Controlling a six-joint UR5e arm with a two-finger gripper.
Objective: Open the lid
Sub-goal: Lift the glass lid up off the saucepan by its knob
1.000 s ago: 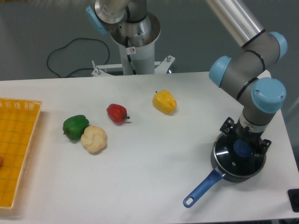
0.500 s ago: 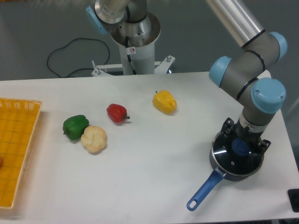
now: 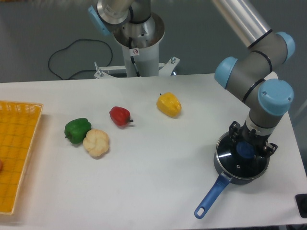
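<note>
Hand (image 3: 246,149) sits right down on the lid (image 3: 238,159), fingers either side of its blue knob (image 3: 246,150); whether they're clamped, I cannot tell. Clear, silver-rimmed lid lies on the saucepan (image 3: 225,179).

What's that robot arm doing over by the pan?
The arm's gripper is down on the lid of the pan at the right end of the table, its fingers either side of the blue knob. The lid is on the pan, not lifted. Whether the fingers are clamped yet is hard to tell. Some toy vegetables and a yellow basket sit apart to the left.
</note>
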